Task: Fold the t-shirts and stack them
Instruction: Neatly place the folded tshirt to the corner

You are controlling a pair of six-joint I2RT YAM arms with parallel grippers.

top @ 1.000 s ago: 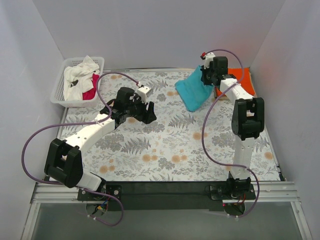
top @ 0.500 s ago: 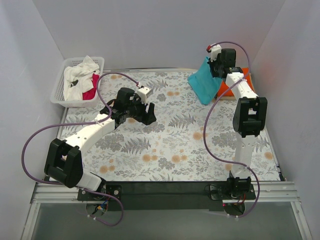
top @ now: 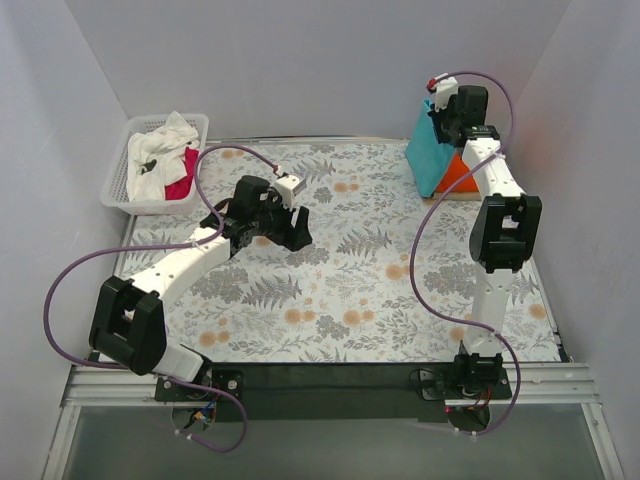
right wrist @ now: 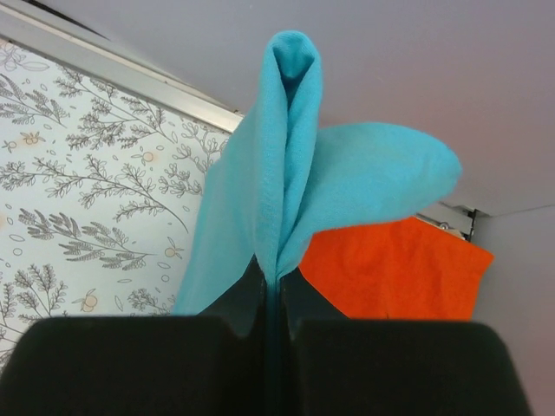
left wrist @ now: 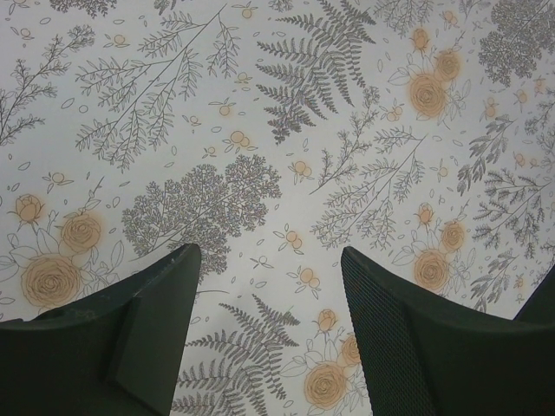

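Note:
My right gripper (top: 444, 118) is shut on the teal t-shirt (top: 430, 155) and holds it hanging at the table's far right corner. In the right wrist view the teal t-shirt (right wrist: 282, 208) is pinched between my closed fingers (right wrist: 273, 286). The folded orange t-shirt (top: 462, 178) lies flat on the table under and behind it, and also shows in the right wrist view (right wrist: 395, 269). My left gripper (top: 290, 225) is open and empty over the middle-left of the table; its fingers (left wrist: 156, 303) frame only the flowered tablecloth. White and red-pink t-shirts (top: 165, 160) lie in the basket.
A white lattice basket (top: 112, 190) stands at the far left corner. White walls close in the table at the back and both sides. A flowered cloth (top: 330, 290) covers the table.
My right gripper has carried the teal t-shirt to the right and farther back, over the orange t-shirt. The left arm has not moved.

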